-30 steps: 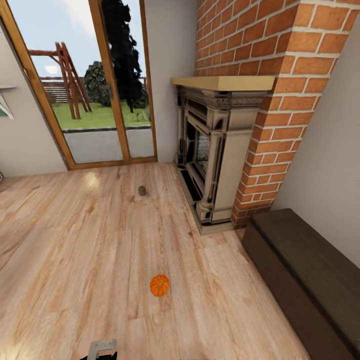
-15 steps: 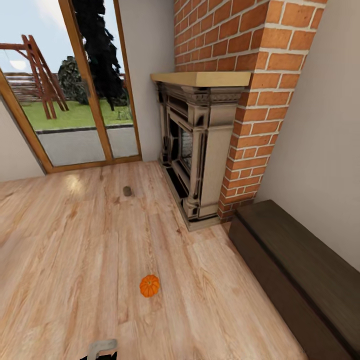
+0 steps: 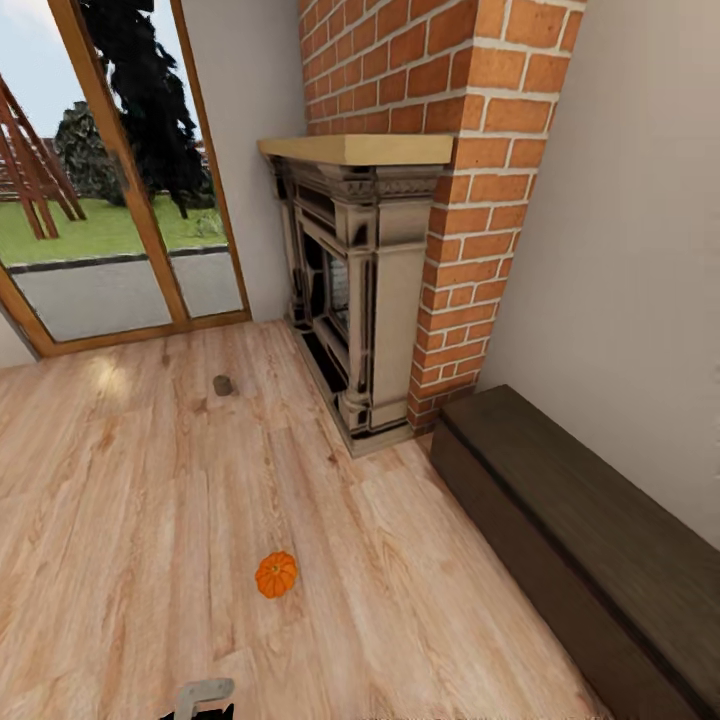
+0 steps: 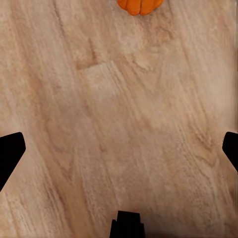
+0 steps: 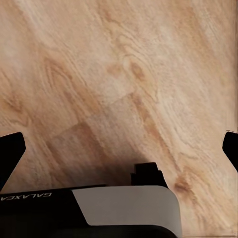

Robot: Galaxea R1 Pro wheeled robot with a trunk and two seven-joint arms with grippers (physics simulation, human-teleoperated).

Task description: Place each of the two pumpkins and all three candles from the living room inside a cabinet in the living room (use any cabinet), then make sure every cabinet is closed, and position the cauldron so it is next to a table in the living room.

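Observation:
One small orange pumpkin (image 3: 276, 575) lies on the wooden floor a short way ahead of me. It shows again at the edge of the left wrist view (image 4: 140, 6), well beyond my left gripper (image 4: 119, 148), which is open with only floor between its fingers. Over bare floorboards my right gripper (image 5: 119, 148) is also open and holds nothing. Farther off, near the glass door, a short stubby candle (image 3: 222, 385) stands on the floor. The long, low dark-brown cabinet (image 3: 580, 530) runs along the right wall with its fronts shut. The cauldron and the table are out of view.
A brick chimney with a stone fireplace (image 3: 360, 300) and a wooden mantel stands ahead, right beside the cabinet's far end. A glass patio door (image 3: 110, 200) fills the far left wall. A grey part of my left arm (image 3: 203, 695) shows at the bottom edge.
The camera has turned to the right, so the door, fireplace, pumpkin and candle have all shifted left in the picture. Nothing on the floor has moved itself.

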